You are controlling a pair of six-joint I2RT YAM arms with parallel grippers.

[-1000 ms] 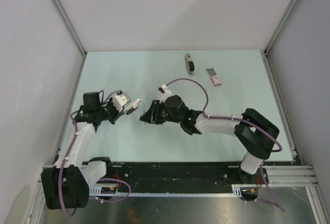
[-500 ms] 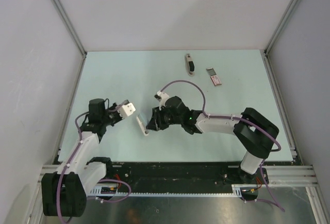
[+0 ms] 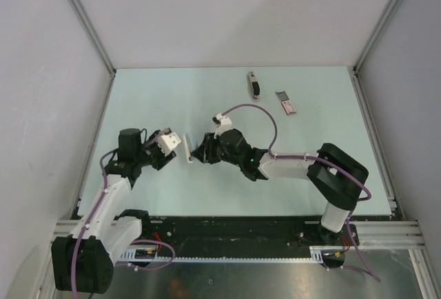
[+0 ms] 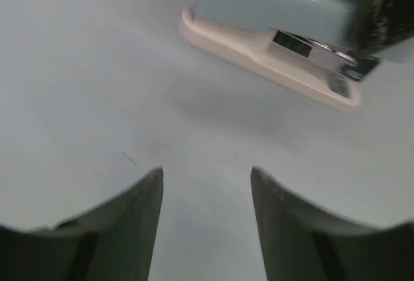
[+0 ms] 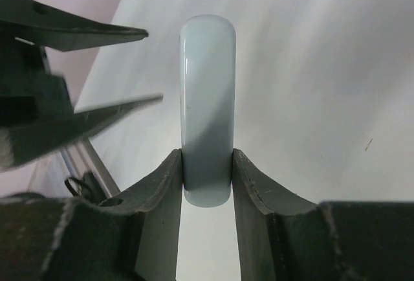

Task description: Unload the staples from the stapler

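right gripper (image 5: 207,172) clamps the stapler (image 5: 207,80) by one end, poking the other end out toward the left gripper (image 4: 206,176), which hangs spread open & empty just beside it, prob so it can work the metal magazine (image 4: 304,44). staples not visible; likely inside.

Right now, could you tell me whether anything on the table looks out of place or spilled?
Nothing stands out. The pale blue plastic stapler with a cream base is clamped squarely in the right gripper, the left gripper is open close beside it, and no spill or damage shows.
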